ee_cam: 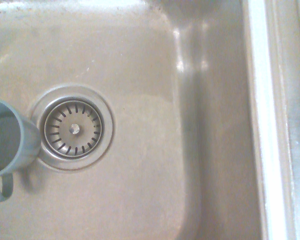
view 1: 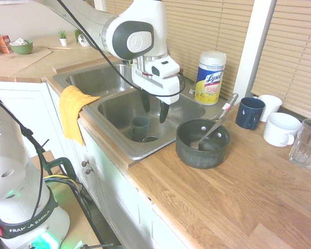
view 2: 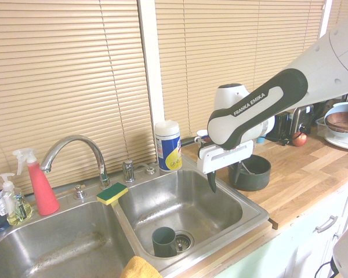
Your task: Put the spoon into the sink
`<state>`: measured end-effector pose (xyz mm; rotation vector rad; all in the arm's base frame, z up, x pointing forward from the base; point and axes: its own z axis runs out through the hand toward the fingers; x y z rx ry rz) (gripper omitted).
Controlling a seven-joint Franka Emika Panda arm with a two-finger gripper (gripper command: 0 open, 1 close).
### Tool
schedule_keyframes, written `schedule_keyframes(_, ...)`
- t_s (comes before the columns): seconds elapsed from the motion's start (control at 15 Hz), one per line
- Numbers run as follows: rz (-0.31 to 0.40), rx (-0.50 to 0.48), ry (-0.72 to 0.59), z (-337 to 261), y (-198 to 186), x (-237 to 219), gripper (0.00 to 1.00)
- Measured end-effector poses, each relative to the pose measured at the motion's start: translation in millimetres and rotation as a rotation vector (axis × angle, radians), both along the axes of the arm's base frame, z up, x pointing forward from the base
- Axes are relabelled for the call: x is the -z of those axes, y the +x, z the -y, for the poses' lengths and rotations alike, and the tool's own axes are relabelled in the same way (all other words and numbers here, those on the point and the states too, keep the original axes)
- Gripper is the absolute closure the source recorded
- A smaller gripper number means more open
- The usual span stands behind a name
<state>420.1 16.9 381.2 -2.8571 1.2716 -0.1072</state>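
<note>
On the near part of the wooden surface (view 1: 217,207) nothing of the task lay; a little farther in stood the dark pot (view 1: 202,143), just right of the sink (view 1: 114,148), and the spoon (view 1: 207,133) rested inside that pot, its bowl down near the pot's floor and its thin handle leaning up toward the rim beside the pot's long grey-and-red handle (view 1: 228,107). The pincer (view 1: 154,110) hung above the sink's right-hand basin, near the pot but apart from it, its two dark fingers spread apart with nothing between them (the gap showed plainly in the first exterior view). Below it, on the basin floor, a grey-green cup (view 1: 140,128) stood upright next to the drain (ee_cam: 73,128), touching the drain's ring in the wrist view. A yellow cloth (view 1: 74,110) draped over the sink's near edge at the divider. Farther right on the surface stood a dark blue mug (view 1: 249,112), two white mugs (view 1: 280,129) and a clear glass (view 1: 306,143). At the far rim of the sink were a wipes canister (view 1: 210,78), a yellow-and-green sponge (view 2: 112,193) and the curved faucet (view 2: 75,152), with a red spray bottle (view 2: 38,184) to its left in the second exterior view.
</note>
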Motion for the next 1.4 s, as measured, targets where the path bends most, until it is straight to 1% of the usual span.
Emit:
schedule_keyframes(0.13,-0.009,0.004,-0.002,0.2,-0.1,2.0,0.0)
schedule_keyframes(0.2,0.003,0.01,-0.003,1.6,1.4,0.2,0.0)
schedule_keyframes(0.4,0.078,0.04,-0.024,12.0,3.9,-19.3,0.0)
schedule_keyframes(0.6,0.162,0.115,-0.055,36.1,-6.7,-49.5,0.0)
schedule_keyframes(0.73,0.207,0.171,-0.064,57.0,-17.8,-58.9,0.0)
schedule_keyframes(1.0,0.239,0.274,-0.06,99.8,-30.6,-48.2,0.0)
schedule_keyframes(1.13,0.261,0.307,-0.063,116.1,-31.8,-39.9,0.0)
schedule_keyframes(1.27,0.268,0.329,-0.063,127.9,-27.0,-26.5,0.0)
schedule_keyframes(1.33,0.269,0.335,-0.066,132.9,-23.4,-17.0,1.0)
schedule_keyframes(1.4,0.272,0.341,-0.07,137.7,-19.7,-6.9,1.0)
